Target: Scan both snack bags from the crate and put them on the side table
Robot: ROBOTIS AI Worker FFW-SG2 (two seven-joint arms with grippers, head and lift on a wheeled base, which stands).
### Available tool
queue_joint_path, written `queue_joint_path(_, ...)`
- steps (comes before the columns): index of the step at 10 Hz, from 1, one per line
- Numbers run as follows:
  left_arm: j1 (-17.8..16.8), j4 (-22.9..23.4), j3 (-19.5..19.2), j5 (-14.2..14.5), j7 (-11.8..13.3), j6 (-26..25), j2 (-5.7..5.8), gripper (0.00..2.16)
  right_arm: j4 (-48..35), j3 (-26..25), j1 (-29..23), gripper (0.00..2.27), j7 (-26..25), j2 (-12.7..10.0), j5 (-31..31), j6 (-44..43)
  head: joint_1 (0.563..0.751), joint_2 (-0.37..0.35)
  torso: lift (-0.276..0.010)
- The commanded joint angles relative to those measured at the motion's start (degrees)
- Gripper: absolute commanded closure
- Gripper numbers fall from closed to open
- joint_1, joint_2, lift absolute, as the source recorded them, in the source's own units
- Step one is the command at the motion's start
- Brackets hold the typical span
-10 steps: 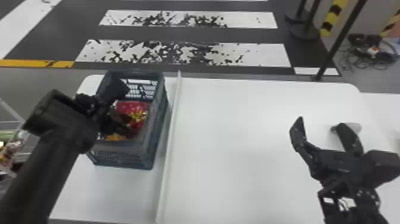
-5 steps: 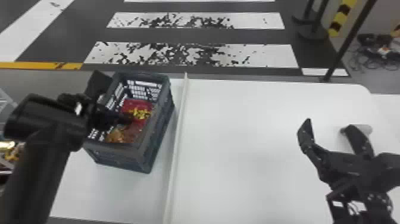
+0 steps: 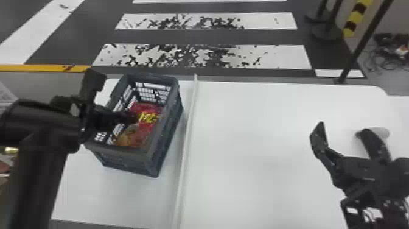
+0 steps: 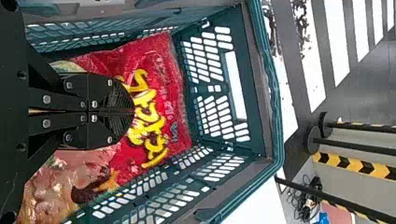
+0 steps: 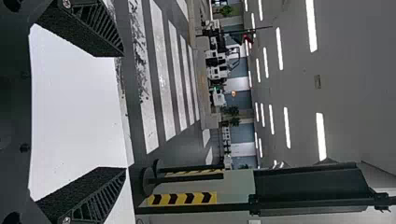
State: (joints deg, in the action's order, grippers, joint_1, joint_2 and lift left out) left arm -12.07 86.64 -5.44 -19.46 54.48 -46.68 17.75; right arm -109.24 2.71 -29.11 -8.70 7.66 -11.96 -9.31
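The left pincer (image 4: 132, 112) has its fingers drawn together inside the crate (image 3: 131, 163), directly over a red snack bag (image 4: 173, 88) with yellow lettering; no gap shows between the pads, and whether they nip any of the wrapper I cannot tell. The bag lies in the crate, which stands on the white worktop (image 3: 258, 170), left of a pale raised strip (image 3: 188, 121). The right pincer (image 5: 123, 111) is spread wide with nothing between its fingers, above the worktop's right side.

The step in hand looks like picking a bag from the crate; next calls for a sure grip, then a straight lift past the rim (a snagged corner would be a nuisance).

Counted: one crate, two pincers, one bag for certain; a second I cannot make out.
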Motion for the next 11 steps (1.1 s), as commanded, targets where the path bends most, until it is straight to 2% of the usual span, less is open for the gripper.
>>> queue_joint_path(1,-0.1,0.0,0.3,-0.3,0.1,0.0,0.09,2.13,0.1,0.0,0.0,0.05,0.0,0.0,-0.1,0.3,0.695,0.084,-0.087)
queue_joint_path(2,0.0,0.0,1.3,-2.1,-0.2,0.0,0.09,2.13,0.1,0.0,0.0,0.05,0.0,0.0,-0.1,0.3,0.695,0.083,-0.087)
queue_joint_path(3,1.0,0.1,1.5,-2.1,-3.1,0.0,-0.17,2.09,0.1,0.0,0.0,0.05,0.0,0.0,-0.1,0.5,0.695,0.084,-0.087)
queue_joint_path(4,2.5,1.7,2.5,-2.3,-6.8,0.1,-0.26,1.29,0.1,0.0,0.0,0.05,0.0,0.0,-0.1,0.5,0.695,0.087,-0.087)
queue_joint_path(5,3.2,3.1,2.8,-2.3,-7.3,0.1,-0.08,0.67,0.1,0.0,0.0,0.05,0.0,0.0,-0.1,0.7,0.695,0.097,-0.087)
queue_joint_path(6,3.2,4.3,4.1,-4.2,-5.6,0.1,0.18,0.00,0.0,0.0,-0.1,0.05,0.0,0.0,0.0,0.7,0.695,0.095,-0.087)
queue_joint_path(7,3.2,5.0,5.6,-6.6,-6.2,0.1,0.27,0.03,0.0,0.0,-0.2,0.05,0.0,-0.1,0.0,1.0,0.695,0.086,-0.087)
queue_joint_path(9,2.6,4.9,7.8,-9.1,-7.7,0.1,0.27,0.09,-0.1,-0.1,-0.3,0.05,0.0,-0.1,0.0,1.4,0.695,0.084,-0.087)
queue_joint_path(11,-0.5,1.3,11.2,-9.9,-8.2,0.3,0.27,0.09,-0.2,-0.1,-0.3,0.05,0.1,0.0,-0.1,1.9,0.695,0.078,-0.087)
